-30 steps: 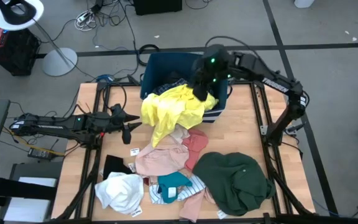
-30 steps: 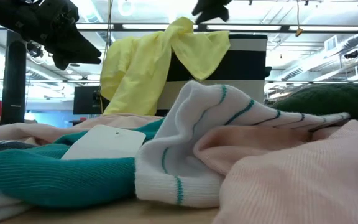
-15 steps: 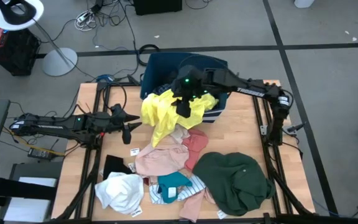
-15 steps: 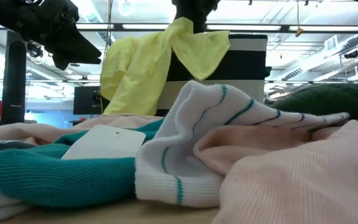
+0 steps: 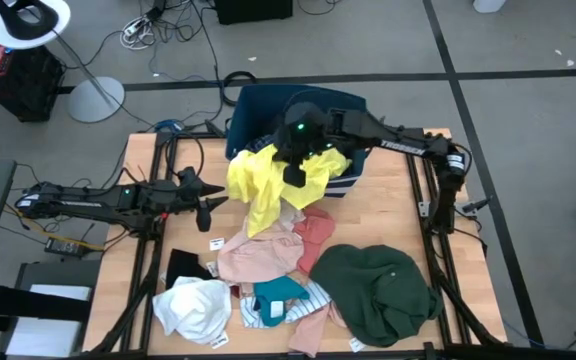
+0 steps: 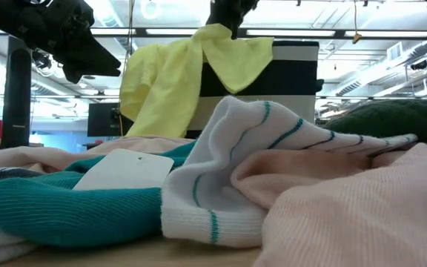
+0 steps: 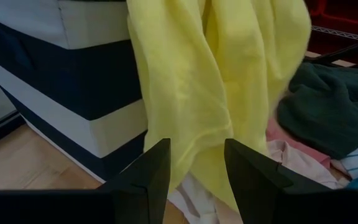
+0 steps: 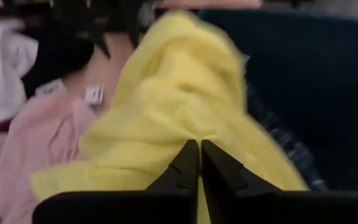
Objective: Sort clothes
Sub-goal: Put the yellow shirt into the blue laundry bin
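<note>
- The bright yellow soft garment (image 8: 185,112) is blurred in the right wrist view; whether fabric sits between the right gripper's (image 8: 199,163) pressed-together fingers cannot be told.
- The dark blue rectangular plastic bin (image 5: 258,100), behind that gripper, has its contents mostly covered by the arm and the yellow cloth.
- The navy-and-white striped fabric (image 7: 73,81), ahead of the left gripper (image 7: 196,163), is cut by the picture's edge.
- The pale pink ribbed garment (image 6: 362,215) runs off the low view's edge.
</note>
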You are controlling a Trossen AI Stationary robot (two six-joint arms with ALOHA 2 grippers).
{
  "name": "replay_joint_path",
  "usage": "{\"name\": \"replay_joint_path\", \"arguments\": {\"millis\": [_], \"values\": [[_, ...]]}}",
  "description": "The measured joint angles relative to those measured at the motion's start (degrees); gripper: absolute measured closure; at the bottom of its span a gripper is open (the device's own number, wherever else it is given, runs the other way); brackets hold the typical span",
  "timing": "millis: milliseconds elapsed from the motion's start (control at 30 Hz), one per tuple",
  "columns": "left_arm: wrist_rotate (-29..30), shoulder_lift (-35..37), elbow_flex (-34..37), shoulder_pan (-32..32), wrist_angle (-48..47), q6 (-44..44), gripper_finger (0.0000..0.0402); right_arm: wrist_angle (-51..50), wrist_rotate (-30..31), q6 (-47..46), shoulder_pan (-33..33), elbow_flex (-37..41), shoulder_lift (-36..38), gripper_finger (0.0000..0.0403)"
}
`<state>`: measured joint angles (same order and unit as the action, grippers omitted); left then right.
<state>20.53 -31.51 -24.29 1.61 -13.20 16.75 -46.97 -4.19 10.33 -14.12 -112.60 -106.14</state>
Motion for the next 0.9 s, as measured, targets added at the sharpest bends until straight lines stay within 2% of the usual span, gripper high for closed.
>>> {"name": "replay_joint_path", "arguments": {"millis": [233,500,567,667,900], "values": [[0.0,0.0,0.0,0.0,0.01,-0.07,0.0245,3.88,5.72,-0.02,-1.47,0.0,4.98,0.04],[0.0,0.0,0.0,0.0,0.0,-0.15,0.0245,7.66,27.36,-2.5,-3.68,0.0,9.07,0.0401],[0.0,0.02,0.0,0.0,0.02,-0.17,0.0245,7.41,30.81,-3.22,-4.89,-0.04,9.57,0.0401],[0.0,0.02,0.0,0.0,0.01,-0.2,0.0245,3.38,30.14,-4.44,-7.03,-0.11,9.22,0.0402],[0.0,0.02,0.0,0.01,0.03,-0.2,0.0245,-4.25,15.55,-11.43,-11.39,4.2,5.48,0.0402]]}}
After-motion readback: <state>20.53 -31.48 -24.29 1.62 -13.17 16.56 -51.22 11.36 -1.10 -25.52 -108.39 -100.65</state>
